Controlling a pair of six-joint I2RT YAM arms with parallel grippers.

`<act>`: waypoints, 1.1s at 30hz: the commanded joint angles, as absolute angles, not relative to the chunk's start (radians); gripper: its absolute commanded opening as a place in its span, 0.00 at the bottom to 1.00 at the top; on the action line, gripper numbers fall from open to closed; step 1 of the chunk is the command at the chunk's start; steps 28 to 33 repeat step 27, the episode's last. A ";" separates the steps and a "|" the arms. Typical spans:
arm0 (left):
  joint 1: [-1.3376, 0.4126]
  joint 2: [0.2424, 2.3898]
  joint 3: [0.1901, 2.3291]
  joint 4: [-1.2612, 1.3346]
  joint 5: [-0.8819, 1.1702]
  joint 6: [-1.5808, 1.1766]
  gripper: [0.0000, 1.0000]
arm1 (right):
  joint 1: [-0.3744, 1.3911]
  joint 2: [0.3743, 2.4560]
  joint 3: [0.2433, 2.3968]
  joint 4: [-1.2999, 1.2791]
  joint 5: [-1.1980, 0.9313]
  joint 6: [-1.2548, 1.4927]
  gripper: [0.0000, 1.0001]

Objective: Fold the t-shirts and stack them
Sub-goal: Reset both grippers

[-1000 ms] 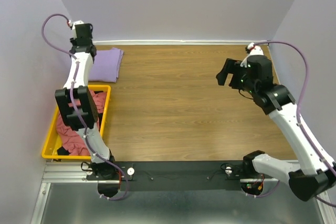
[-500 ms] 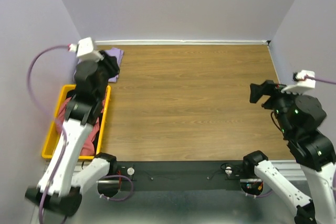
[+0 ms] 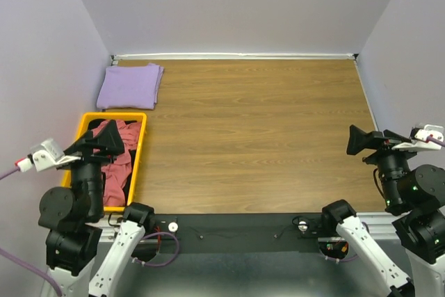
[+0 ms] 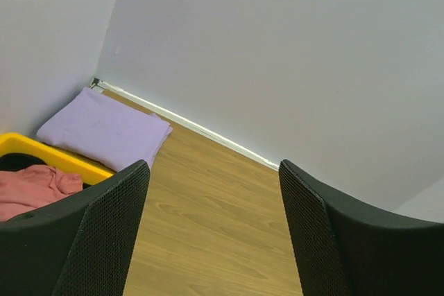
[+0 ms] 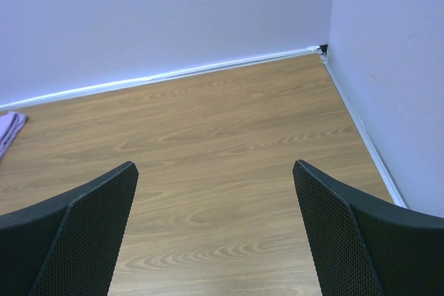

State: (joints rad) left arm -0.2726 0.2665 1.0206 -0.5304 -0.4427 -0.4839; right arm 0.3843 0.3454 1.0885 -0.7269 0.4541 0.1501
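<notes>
A lavender t-shirt (image 3: 130,86) lies folded flat in the table's far left corner, and the left wrist view shows it (image 4: 104,129) as well. A dusty red-pink t-shirt (image 3: 115,158) sits crumpled in the yellow bin (image 3: 141,151), with a bit of dark cloth (image 3: 129,187) beside it. My left gripper (image 3: 104,142) is raised above the bin near the front left; it is open and empty (image 4: 214,168). At the near right my right gripper (image 3: 368,140) is lifted too, open and holding nothing (image 5: 214,166).
The yellow bin's rim (image 4: 69,161) runs along the left wall. Lavender walls close the table on the left, back and right, with a white strip (image 5: 208,71) at the base of the back wall. Bare wood (image 3: 250,137) fills the middle.
My left arm has pulled back from the far left corner to the near edge and its jaws have opened, leaving the lavender shirt on the table. My right arm has drawn back to the near right.
</notes>
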 commanded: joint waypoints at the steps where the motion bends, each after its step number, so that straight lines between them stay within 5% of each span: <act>1: -0.276 0.206 1.009 -0.623 -0.479 -0.503 0.88 | 0.390 0.310 1.046 -0.718 0.454 0.121 1.00; 4: -0.275 0.157 1.019 -0.638 -0.474 -0.480 0.99 | 0.390 0.284 0.997 -0.689 0.463 0.135 1.00; 33: -0.278 0.117 0.969 -0.617 -0.494 -0.534 0.98 | 0.390 0.255 0.951 -0.638 0.410 0.144 1.00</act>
